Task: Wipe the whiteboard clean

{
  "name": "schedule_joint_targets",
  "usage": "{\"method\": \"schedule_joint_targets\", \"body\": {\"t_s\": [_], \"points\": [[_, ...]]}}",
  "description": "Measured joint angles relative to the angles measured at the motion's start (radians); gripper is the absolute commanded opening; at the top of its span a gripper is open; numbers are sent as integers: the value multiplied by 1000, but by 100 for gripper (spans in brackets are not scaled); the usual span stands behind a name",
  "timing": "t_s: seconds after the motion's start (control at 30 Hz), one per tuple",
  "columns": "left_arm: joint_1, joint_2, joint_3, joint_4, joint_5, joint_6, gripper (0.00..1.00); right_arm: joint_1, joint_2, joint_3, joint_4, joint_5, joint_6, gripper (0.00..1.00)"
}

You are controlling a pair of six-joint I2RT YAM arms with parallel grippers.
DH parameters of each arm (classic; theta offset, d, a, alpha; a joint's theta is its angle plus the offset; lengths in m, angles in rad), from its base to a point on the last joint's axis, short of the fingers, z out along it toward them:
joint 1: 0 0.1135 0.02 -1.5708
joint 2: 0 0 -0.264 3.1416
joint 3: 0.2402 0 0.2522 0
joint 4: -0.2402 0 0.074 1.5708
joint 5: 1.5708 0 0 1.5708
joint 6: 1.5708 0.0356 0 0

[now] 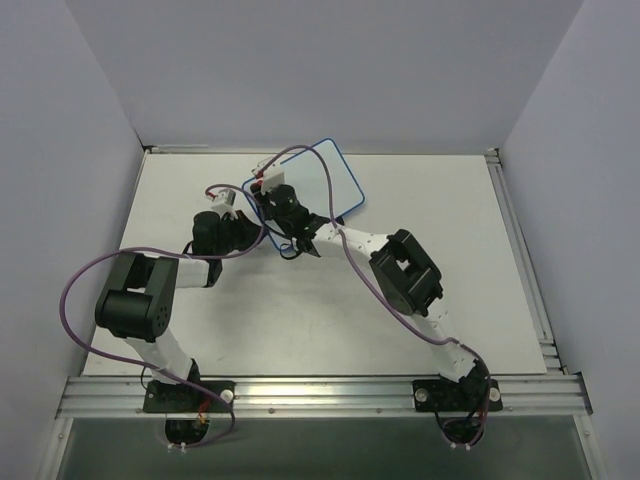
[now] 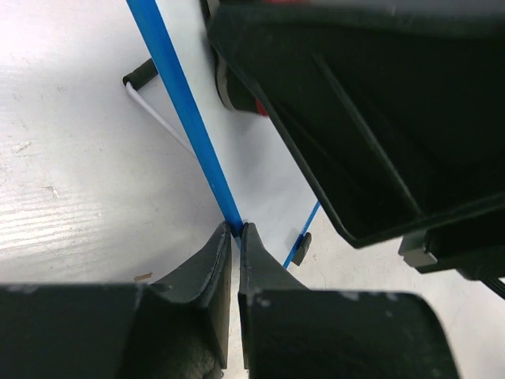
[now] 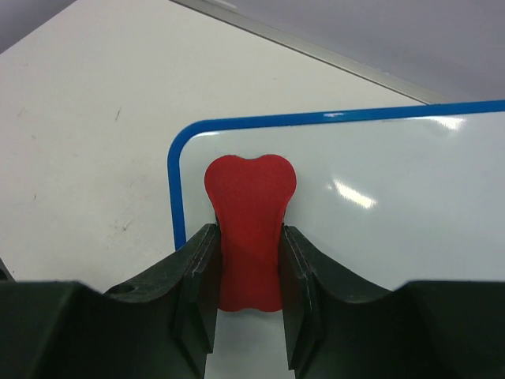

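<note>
1. Two arms of mine are reaching over the white table (image 1: 450, 300), meeting near its far middle.
2. The whiteboard (image 1: 335, 180) is lying there, towards the back, turned at an angle to the table's edges.
3. My left gripper (image 2: 238, 230) is clenching the board's thin blue rim between closed fingertips.
4. My right gripper (image 3: 249, 237) is grasping a red eraser (image 3: 249, 197), holding its rounded end over the white surface just inside a rounded corner; I cannot tell whether it is touching.
5. A small black foot (image 2: 302, 245) is showing beside the rim, near my left fingertips.
</note>
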Motion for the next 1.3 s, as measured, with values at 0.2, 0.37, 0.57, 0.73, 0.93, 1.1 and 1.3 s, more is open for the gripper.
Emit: {"method": "schedule_joint_targets", "body": {"t_s": [0.2, 0.37, 0.57, 0.73, 0.93, 1.1, 1.3], "points": [[0, 0, 0, 0, 0, 0, 2, -1, -55, -123, 35, -3, 9, 7], [0, 0, 0, 0, 0, 0, 3, 6, -96, -228, 86, -8, 37, 7], [0, 0, 0, 0, 1, 0, 2, 23, -143, -359, 151, -7, 77, 7], [0, 0, 0, 0, 1, 1, 2, 37, -170, -439, 184, -6, 106, 7], [0, 0, 0, -1, 2, 3, 2, 59, -187, -507, 221, 16, 132, 6], [0, 0, 0, -2, 4, 4, 3, 70, -203, -565, 254, 34, 164, 6], [0, -2, 0, 1, 6, 5, 2, 63, -231, -615, 234, 34, 188, 6]]}}
